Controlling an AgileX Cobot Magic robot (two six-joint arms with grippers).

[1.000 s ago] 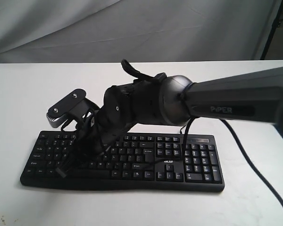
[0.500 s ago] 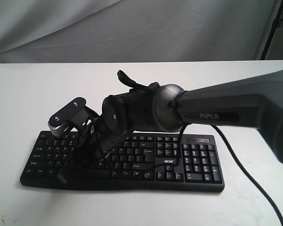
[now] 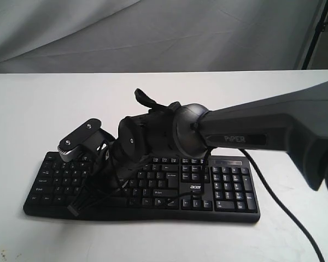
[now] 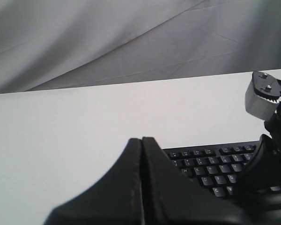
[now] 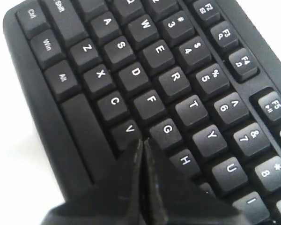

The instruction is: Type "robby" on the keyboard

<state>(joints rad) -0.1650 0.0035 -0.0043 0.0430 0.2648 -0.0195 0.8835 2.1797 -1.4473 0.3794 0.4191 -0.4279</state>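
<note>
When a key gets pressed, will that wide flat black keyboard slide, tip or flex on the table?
Probably stays put: the wide flat black keyboard lies low and broad on the white table, so tipping seems unlikely. It looks rigid, so little flex. A sideways shove might slide it; its thin black cable would hardly hold it.
</note>
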